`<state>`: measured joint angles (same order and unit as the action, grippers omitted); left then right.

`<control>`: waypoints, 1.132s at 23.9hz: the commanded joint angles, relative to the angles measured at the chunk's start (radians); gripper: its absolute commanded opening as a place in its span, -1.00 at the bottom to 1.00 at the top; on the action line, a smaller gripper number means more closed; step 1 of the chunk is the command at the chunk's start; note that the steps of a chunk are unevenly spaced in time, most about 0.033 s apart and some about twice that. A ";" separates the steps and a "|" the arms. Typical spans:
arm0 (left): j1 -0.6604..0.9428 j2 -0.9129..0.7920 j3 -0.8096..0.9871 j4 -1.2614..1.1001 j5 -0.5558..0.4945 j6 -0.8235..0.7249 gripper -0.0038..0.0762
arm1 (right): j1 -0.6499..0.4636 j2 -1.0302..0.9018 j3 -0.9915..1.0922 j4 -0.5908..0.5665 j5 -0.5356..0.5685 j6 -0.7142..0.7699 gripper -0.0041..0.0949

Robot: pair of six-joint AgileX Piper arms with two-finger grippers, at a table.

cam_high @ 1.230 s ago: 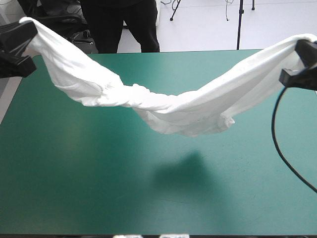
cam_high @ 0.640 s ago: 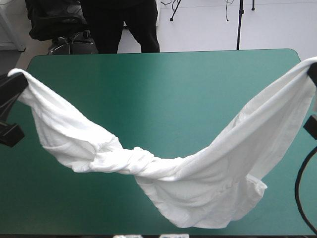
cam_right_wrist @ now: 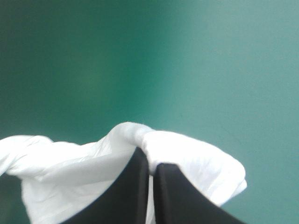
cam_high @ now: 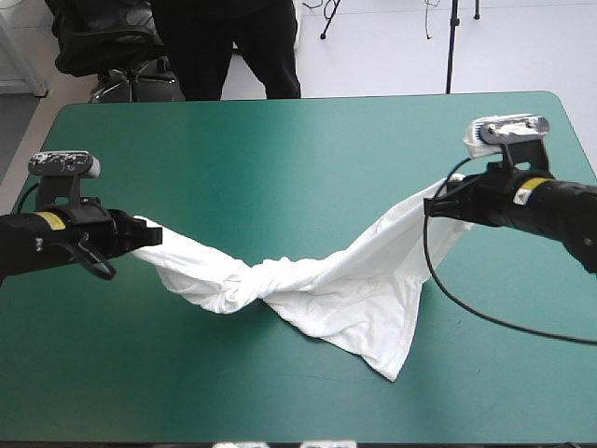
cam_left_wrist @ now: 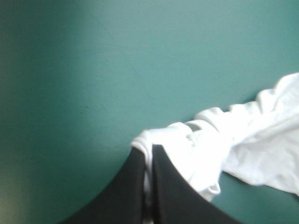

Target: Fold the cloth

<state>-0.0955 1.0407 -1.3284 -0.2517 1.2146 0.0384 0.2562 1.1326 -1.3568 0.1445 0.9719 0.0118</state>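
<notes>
Although both ends of the T-shirt (cam_high: 322,299) are pinched, no fold has been made yet. The left gripper (cam_high: 147,235) is clamped on one end near the left side of the surface (cam_high: 280,140). The right gripper (cam_high: 434,205) is clamped on the other end toward the right, and both wrist views show fabric nipped between all-but-closed jaws. Between them the cloth sags and appears to rest on the teal-green cover. It is wound into a twist at its middle, with a loose flap trailing toward the near edge. I judge that it needs untwisting and spreading flat before folding can start.
</notes>
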 commanded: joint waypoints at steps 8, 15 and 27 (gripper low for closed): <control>-0.003 0.310 -0.011 0.207 -0.417 -0.096 -0.93 | -0.041 0.384 -0.077 -0.121 -0.305 -0.006 -0.95; -0.003 0.488 -0.011 0.196 -0.487 -0.094 -0.93 | -0.047 0.558 -0.189 -0.145 -0.262 -0.006 -0.94; -0.003 0.608 -0.285 0.289 -0.213 -0.095 0.37 | -0.125 0.562 -0.417 -0.224 -0.071 0.036 0.63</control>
<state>-0.0965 1.6988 -1.4975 0.0000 0.9105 -0.0525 0.1509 1.8028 -1.7288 -0.0678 0.8956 0.0452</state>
